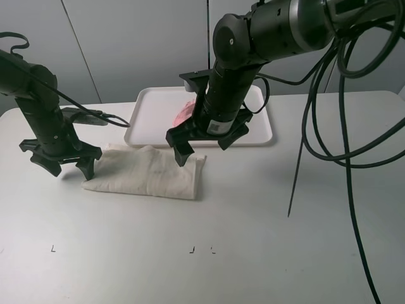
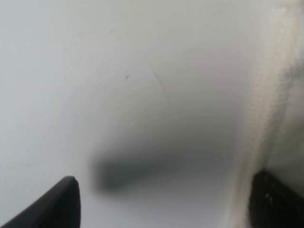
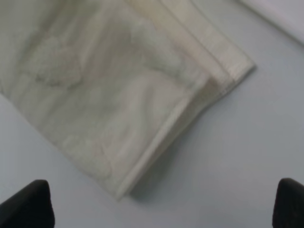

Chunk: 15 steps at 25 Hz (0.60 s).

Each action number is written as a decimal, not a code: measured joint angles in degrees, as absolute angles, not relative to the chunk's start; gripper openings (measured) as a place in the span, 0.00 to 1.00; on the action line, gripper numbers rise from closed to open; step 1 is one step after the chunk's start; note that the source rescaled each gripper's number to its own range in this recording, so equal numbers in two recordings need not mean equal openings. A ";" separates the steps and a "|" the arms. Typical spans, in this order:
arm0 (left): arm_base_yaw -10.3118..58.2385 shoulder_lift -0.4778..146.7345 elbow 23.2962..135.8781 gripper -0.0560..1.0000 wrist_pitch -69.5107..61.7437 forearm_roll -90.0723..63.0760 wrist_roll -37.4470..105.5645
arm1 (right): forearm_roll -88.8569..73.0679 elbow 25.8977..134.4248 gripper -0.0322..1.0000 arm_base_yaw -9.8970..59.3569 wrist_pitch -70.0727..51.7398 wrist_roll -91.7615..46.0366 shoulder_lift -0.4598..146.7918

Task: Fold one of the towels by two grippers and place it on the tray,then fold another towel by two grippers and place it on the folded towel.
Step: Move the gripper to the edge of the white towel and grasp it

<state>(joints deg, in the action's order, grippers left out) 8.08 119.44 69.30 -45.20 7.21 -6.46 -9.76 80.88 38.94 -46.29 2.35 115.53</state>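
The cream towel [image 1: 149,174] lies on the white table [image 1: 253,240], already doubled into a long band. I place everything from it.

My left gripper [image 1: 71,170] sits at the towel's left end, jaws spread wide and holding nothing. In the left wrist view [image 2: 166,204] 1 finger [image 2: 273,202] is at the fuzzy left edge [image 2: 270,95] and the other [image 2: 61,202] is over bare table outside it. I cannot tell whether either tip touches down.

My right gripper [image 1: 204,151] is over the towel's far right part, also wide and empty. From the right wrist camera [image 3: 161,204] the cloth [image 3: 118,85] shows 2 layered hems meeting at a stepped corner, with 1 straight folded edge running down to a second corner near 1 finger [image 3: 28,204]. Past that edge is bare table.

Just beyond the towel's far edge sits the white tray [image 1: 145,120], its near rim close to the cloth but apart from it. The pink towel [image 1: 183,113] lies on the tray, mostly hidden behind my right arm, so I cannot tell its fold.

On the near side of the towel the table is open. To the right of it, black cables [image 1: 316,145] hang in loops, well apart from the cloth.
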 joint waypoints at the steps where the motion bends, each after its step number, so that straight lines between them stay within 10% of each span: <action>1: 8.08 119.44 69.30 0.94 -45.20 7.11 -6.46 | -9.64 81.57 1.00 38.94 -46.41 2.23 115.53; 15: 8.08 119.58 69.30 0.93 -45.78 7.11 -7.25 | -10.64 87.34 1.00 38.94 -49.89 2.24 121.83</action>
<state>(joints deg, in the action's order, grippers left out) 8.08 119.58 69.30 -45.78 7.11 -7.25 -10.64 87.34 38.94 -49.89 2.24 121.83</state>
